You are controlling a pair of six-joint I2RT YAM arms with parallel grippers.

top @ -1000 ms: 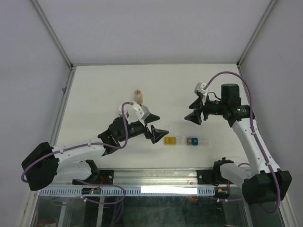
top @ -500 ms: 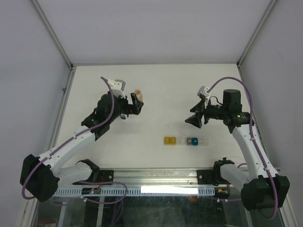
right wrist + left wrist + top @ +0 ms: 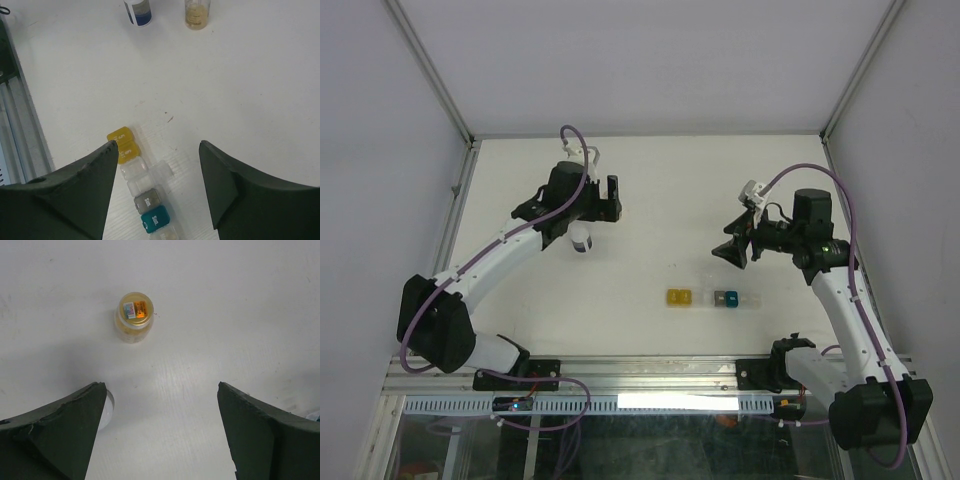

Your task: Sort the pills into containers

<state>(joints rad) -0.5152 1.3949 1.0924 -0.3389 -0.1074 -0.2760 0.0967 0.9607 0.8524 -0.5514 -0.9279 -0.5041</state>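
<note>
While I watch from above, the containers [image 3: 715, 298] sit near, right of centre, untouched; I judge sorting not begun. Left wrist: left gripper [image 3: 159, 400] spread wide, empty, amber bottle [image 3: 134, 316] ahead. Right wrist: right gripper [image 3: 157, 150] parted, empty, above the containers.

L arm reaches far fwd, L tool [image 3: 608, 198] spread wide; R arm elbow-up, R tool [image 3: 731, 250] spread, empty.

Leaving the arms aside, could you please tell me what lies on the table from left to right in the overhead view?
white bottle → yellow container → clear container → blue-teal container → clear end compartment
</note>
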